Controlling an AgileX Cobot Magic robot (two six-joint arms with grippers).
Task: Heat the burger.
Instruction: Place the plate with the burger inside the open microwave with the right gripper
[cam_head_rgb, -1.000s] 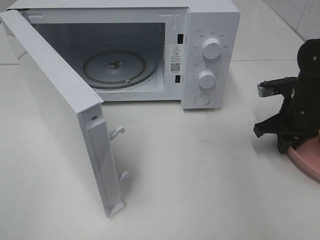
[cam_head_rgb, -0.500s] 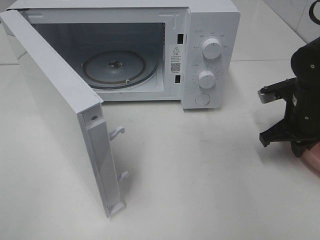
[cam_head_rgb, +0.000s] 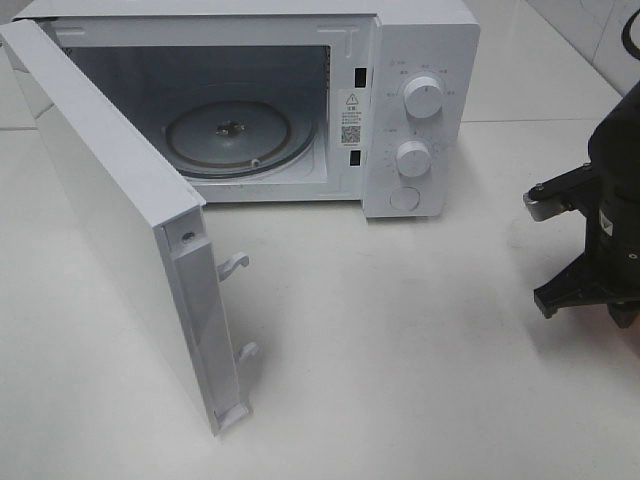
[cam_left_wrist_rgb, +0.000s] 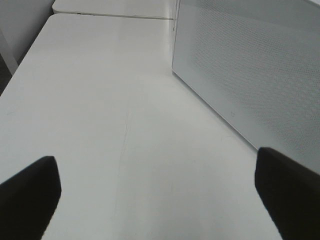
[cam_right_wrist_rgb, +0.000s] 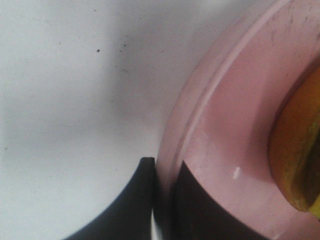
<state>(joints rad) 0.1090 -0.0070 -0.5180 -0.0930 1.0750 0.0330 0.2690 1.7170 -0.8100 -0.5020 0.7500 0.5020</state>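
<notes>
At the right edge of the table (cam_head_rgb: 400, 350), the right pincer (cam_right_wrist_rgb: 165, 170) is pinched shut on the rim of the pink plate (cam_right_wrist_rgb: 225, 115). One black finger (cam_right_wrist_rgb: 142, 200) sits outside the rim and the other sits on the inner side, with only the thin rim between them. The burger (cam_right_wrist_rgb: 295, 150) lies on the plate further in from the rim. It is near the fingers but apart from them. Only a slice of its golden bun shows, with a dark seam beneath. From the high camera the black right arm (cam_head_rgb: 612, 220) hides the burger and most of the plate.

The left pincer (cam_left_wrist_rgb: 157, 195) stands wide open over bare table with nothing between its two dark fingers. The microwave's open door (cam_left_wrist_rgb: 250, 75) is just beside it.

The white microwave (cam_head_rgb: 420, 30) stands at the back of the table, well apart from the plate. Its door swings out to the left, and the glass turntable (cam_head_rgb: 235, 135) lies bare inside. A sticker (cam_head_rgb: 350, 118) on the cavity's right frame shows a warning triangle, a block of print and a QR code. That print, and the markings around the two knobs (cam_head_rgb: 424, 97), are too small to read. A round button (cam_head_rgb: 404, 198) sits below the knobs. A tiny mark on the door's outer face is also illegible.
</notes>
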